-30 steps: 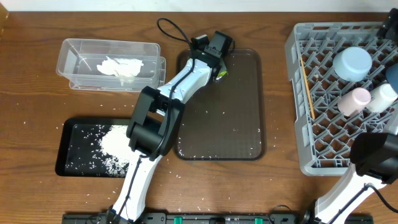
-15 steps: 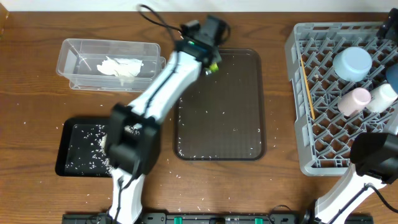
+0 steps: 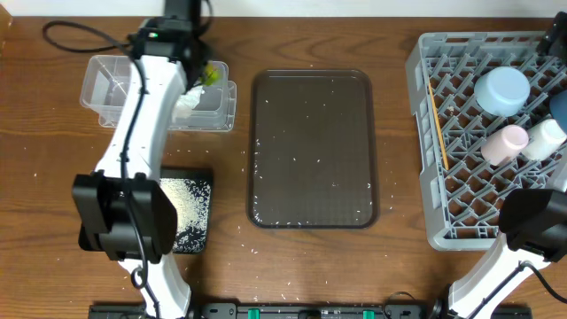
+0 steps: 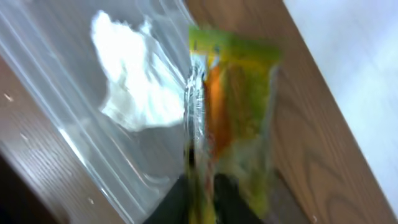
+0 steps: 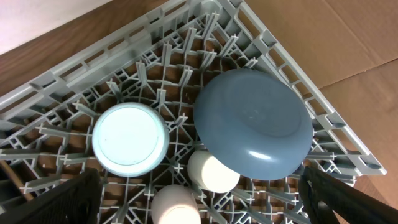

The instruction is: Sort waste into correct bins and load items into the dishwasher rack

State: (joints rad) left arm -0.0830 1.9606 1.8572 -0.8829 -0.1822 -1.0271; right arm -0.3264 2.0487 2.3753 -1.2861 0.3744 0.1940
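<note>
The dishwasher rack (image 3: 483,133) holds the dark blue plate (image 5: 252,124), light blue bowl (image 5: 129,138), pink cup (image 3: 503,142), white cup (image 3: 545,135) and chopsticks (image 3: 438,124), so you may judge loading complete. The right gripper (image 5: 202,205) hangs over them with its fingers spread wide and nothing between them. The brown serving tray (image 3: 312,151) now carries only scattered rice grains (image 3: 292,159). The wrapper that lay at its far corner a second ago has gone with the left arm. That arm has swung across to the clear tub (image 3: 106,84); the black tray (image 3: 197,213) nearer you keeps its rice. In the tub lies the crumpled napkin (image 4: 134,81). The snack wrapper (image 4: 233,118) hangs at the tub's right end, above its rim and beside the napkin. The left gripper (image 4: 202,196) shows only as dark blurred shapes at the wrapper's lower end, but it still grips the wrapper. Judgement: the last piece of paper waste is at its bin and awaits release.
</note>
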